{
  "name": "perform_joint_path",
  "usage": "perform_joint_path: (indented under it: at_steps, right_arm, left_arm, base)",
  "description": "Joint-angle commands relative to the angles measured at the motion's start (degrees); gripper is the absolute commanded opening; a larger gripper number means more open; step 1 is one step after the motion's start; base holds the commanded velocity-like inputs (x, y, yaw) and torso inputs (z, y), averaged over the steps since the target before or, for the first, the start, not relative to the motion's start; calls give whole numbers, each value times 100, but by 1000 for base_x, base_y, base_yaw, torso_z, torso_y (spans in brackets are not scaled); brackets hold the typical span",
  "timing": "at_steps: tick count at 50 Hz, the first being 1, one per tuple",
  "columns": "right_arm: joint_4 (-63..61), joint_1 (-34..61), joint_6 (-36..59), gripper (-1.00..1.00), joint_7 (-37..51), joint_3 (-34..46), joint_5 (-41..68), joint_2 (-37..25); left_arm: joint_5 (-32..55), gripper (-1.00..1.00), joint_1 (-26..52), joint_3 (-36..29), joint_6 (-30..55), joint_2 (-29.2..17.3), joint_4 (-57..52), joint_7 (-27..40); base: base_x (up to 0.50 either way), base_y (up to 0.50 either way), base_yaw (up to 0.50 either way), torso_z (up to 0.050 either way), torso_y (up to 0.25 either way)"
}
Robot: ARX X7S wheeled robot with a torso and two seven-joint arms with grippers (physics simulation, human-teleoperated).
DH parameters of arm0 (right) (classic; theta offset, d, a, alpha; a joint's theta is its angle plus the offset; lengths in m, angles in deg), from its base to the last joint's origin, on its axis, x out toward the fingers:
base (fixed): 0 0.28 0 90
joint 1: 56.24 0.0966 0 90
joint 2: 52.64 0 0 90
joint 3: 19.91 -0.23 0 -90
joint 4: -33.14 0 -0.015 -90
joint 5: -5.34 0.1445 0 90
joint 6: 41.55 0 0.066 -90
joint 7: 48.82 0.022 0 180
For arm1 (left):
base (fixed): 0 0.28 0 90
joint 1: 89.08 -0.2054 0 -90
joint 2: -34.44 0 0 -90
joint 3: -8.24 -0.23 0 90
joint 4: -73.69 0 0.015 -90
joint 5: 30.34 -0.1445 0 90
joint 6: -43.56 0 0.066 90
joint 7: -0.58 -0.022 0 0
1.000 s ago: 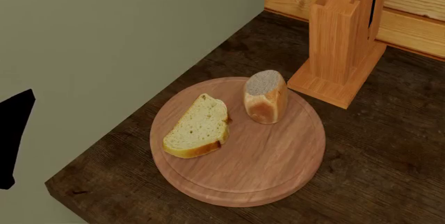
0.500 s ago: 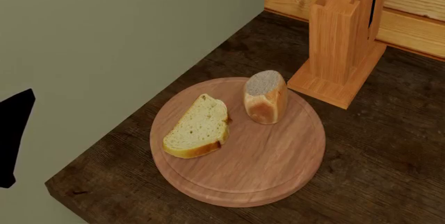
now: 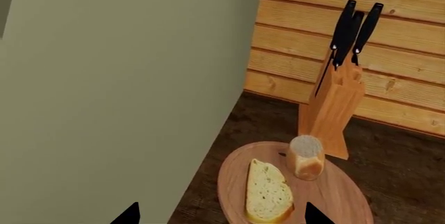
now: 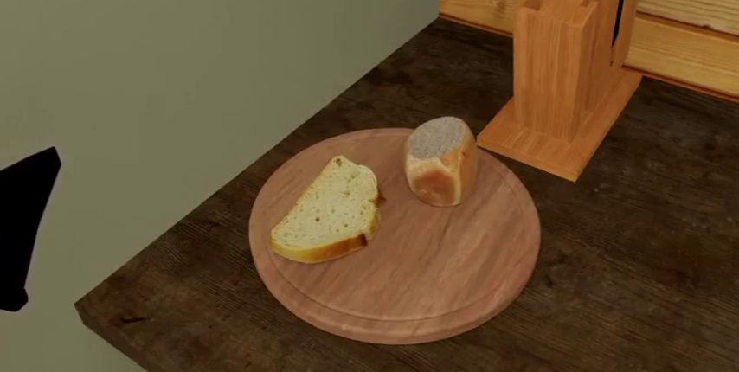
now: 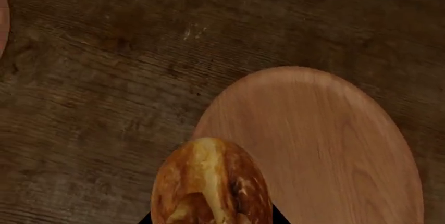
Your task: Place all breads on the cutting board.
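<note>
Nothing moved | dark wood table (image 4: 646, 242) | plank wall (image 3: 417, 52)

- Left arm: a flat black shape (image 4: 23, 229) at the left edge of the head view; joints not discernible.
- Left hand (image 3: 218, 214): only two black fingertips (image 3: 128, 215) show in the left wrist view, set well apart with nothing between them. The hand is raised clear of the surface.
- Right arm: outside the head view.
- Right hand (image 5: 212, 219): only small dark finger corners (image 5: 277, 216) show in the right wrist view, on either side of the roll (image 5: 210, 182), which it grips above the surface.
</note>
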State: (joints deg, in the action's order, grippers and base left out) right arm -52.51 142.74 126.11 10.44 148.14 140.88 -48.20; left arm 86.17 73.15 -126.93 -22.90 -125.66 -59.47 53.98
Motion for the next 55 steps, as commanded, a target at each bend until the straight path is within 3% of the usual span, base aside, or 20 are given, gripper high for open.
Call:
perform_joint_path:
  at_steps: [1,17,26,46,55]
  right_arm:
    - [96,291,81,-100,261,-226,446,842]
    - [107,76,-183,-100,-198,-309,319,1857]
    - [946,223,-28,-100,-664,-404,-177,2892]
    - [2183,-247,-305,-100,-2478,-545,-1975,4395]
    - [3073,-275,-490,-100,-3759,-249,-3066,5306]
  left_arm:
    - [-6,100,-30,33,-22,-50,-14,-30]
    - [-28,100,-93,39,-47,-42,-38,-39]
    - [-48,100,-136,48,-67,-52,-47,-63]
    - [-78,100,-200,61,-67,-84,-61,-77]
    - [-68,100,-248,95,-106,-188,-84,-105]
  base:
    - [0,0,0,0,0]
    - [0,0,0,0,0]
    - [0,0,0,0,0]
    - [0,0,0,0,0]
    - [0,0,0,0,0]
